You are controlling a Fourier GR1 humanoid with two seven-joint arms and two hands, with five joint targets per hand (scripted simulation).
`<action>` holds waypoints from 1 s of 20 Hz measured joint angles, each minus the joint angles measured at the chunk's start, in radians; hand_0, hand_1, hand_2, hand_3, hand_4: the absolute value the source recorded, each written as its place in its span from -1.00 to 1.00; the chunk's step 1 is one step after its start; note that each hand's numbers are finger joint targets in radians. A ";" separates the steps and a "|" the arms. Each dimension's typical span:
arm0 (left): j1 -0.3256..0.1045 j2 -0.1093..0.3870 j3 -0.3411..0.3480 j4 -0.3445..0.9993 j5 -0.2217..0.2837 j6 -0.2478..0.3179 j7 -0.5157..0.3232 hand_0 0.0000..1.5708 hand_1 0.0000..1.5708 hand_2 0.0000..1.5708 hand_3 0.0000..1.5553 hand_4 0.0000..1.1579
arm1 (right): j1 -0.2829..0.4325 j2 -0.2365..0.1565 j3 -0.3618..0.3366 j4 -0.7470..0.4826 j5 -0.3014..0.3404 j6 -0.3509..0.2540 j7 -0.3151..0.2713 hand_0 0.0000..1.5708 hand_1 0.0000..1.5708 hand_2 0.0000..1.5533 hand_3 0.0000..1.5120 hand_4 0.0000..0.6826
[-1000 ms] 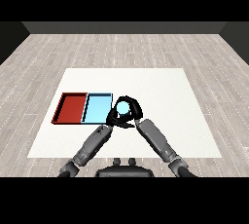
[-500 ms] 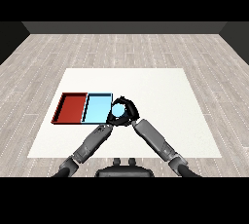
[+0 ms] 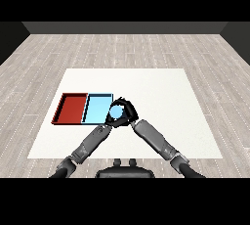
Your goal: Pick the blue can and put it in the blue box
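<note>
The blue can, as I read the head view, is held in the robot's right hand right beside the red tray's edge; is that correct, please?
Not quite: the tray is wrong. In the head view the right hand curls its fingers round the blue can at the right edge of the light blue tray. The red tray lies further left, on the light blue tray's far side.

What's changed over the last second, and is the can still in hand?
The right hand, curled round the blue can, has carried it leftward to the light blue tray's right edge. The grip is unchanged. The left hand shifted slightly; both trays including the red tray stayed put.
</note>
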State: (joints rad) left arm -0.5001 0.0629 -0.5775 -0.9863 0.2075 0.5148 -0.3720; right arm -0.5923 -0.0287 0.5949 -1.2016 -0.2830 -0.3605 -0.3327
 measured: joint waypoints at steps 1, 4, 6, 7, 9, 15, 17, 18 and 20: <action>0.017 -0.007 0.014 -0.006 0.012 -0.006 -0.029 0.29 0.29 0.32 0.16 0.20 | -0.002 0.000 0.006 -0.005 -0.006 -0.004 0.001 0.84 0.84 0.87 0.85 0.79; 0.026 -0.013 0.009 0.007 0.039 0.026 -0.056 -0.01 -0.01 0.04 -0.12 0.16 | -0.011 -0.002 0.024 0.013 -0.030 -0.004 -0.012 0.83 0.83 0.87 0.84 0.78; 0.031 -0.020 0.020 0.009 0.047 0.018 -0.063 -0.18 -0.18 -0.04 -0.33 0.15 | -0.014 0.000 0.019 0.019 -0.036 0.004 -0.010 0.83 0.83 0.87 0.84 0.73; 0.026 -0.021 0.027 0.007 0.044 0.010 -0.055 -0.27 -0.27 -0.10 -0.35 0.14 | -0.014 0.000 0.017 0.014 -0.040 0.003 -0.009 0.83 0.83 0.87 0.84 0.73; 0.041 -0.022 0.042 -0.005 0.032 0.004 -0.072 0.06 0.06 0.12 -0.05 0.15 | -0.024 0.000 0.026 0.017 -0.054 -0.002 -0.006 0.82 0.82 0.87 0.84 0.72; 0.062 -0.036 0.049 -0.020 0.096 -0.033 -0.047 0.81 0.81 0.72 0.29 0.18 | 0.013 0.009 0.004 -0.011 -0.057 0.006 -0.002 0.61 0.61 0.76 0.75 0.21; 0.056 -0.039 0.062 -0.015 0.101 -0.053 -0.066 1.00 1.00 0.97 0.89 0.32 | 0.029 0.009 -0.008 -0.045 -0.070 0.013 0.020 0.39 0.39 0.44 0.06 -1.00; 0.050 -0.043 0.062 0.002 0.111 -0.057 -0.071 1.00 1.00 0.93 0.86 0.90 | 0.035 0.010 -0.017 -0.039 -0.077 0.026 0.019 -0.32 -0.32 -0.29 -1.00 -1.00; 0.048 -0.047 0.064 0.013 0.119 -0.062 -0.069 1.00 1.00 0.93 0.86 0.90 | 0.045 0.014 -0.025 -0.043 -0.077 0.035 0.027 -1.00 -1.00 -1.00 -1.00 -1.00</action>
State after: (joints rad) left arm -0.4522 0.0158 -0.5138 -0.9736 0.3266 0.4523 -0.4414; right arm -0.5472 -0.0147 0.5696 -1.2448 -0.3597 -0.3256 -0.3060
